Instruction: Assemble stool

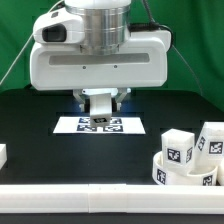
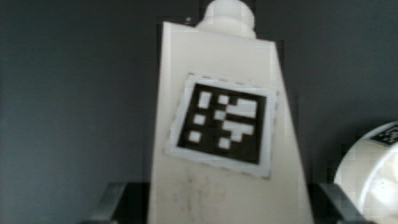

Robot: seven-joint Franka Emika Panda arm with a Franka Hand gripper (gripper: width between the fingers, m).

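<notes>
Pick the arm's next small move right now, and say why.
Probably a short straight lift. The pincer is shut on a stool leg and sits low over the marker board. The seat lies toward the exterior view's right, with other legs standing at it. Raising first should give clearance for carrying the leg across.

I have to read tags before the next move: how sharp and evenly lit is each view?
Wrist view: soft focus, edges smeared, but the tag on the leg shows its pattern; no glare. Exterior view: sharper, even light on the dark table, tags on the marker board and the stool parts small but legible as squares.
</notes>
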